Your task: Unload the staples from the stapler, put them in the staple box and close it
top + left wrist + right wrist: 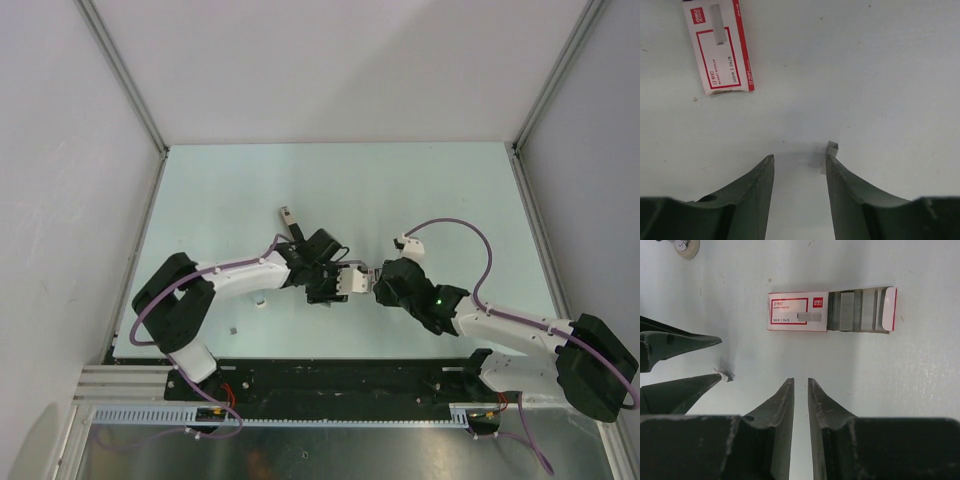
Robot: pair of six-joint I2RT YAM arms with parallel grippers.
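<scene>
The red-and-white cardboard staple box (722, 50) runs off the left wrist view's top edge. Below-right of the box, a tiny grey ribbed strip of staples (832, 148) is partly hidden behind a dark green finger (850, 195) of the left gripper (800, 159). Up-left of the box, the right wrist view crops a round pale disc (687, 247). Overhead, a pale speck (258, 303) left of the box is too small to identify.

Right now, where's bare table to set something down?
The table's far strip along the back wall is bare. Crowded at centre: both sets of jaws, the staple box and a loose staple strip.
</scene>
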